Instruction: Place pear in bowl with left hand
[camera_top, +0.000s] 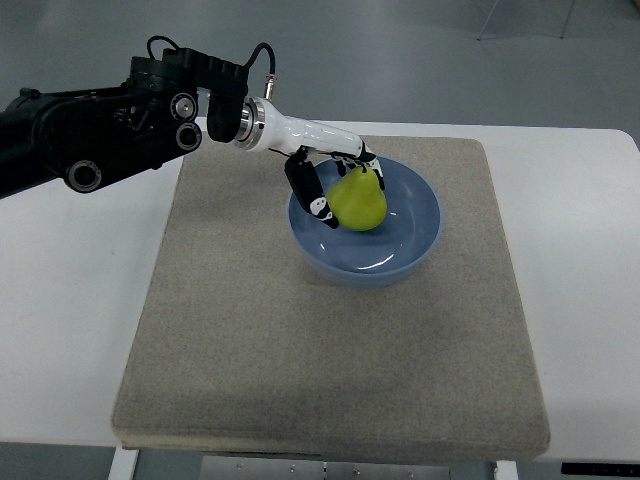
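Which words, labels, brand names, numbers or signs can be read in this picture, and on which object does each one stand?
None: no readable text shows anywhere in the top view.
The left hand and its arm: no legible print or mark.
The pear, the bowl, the mat and the table: plain surfaces, no label or number.

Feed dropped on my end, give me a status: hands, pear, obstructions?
Left hand shut on pear, over the blue bowl. Pear inside the rim, not yet released. Right hand out of view. Nothing in the way on the mat.
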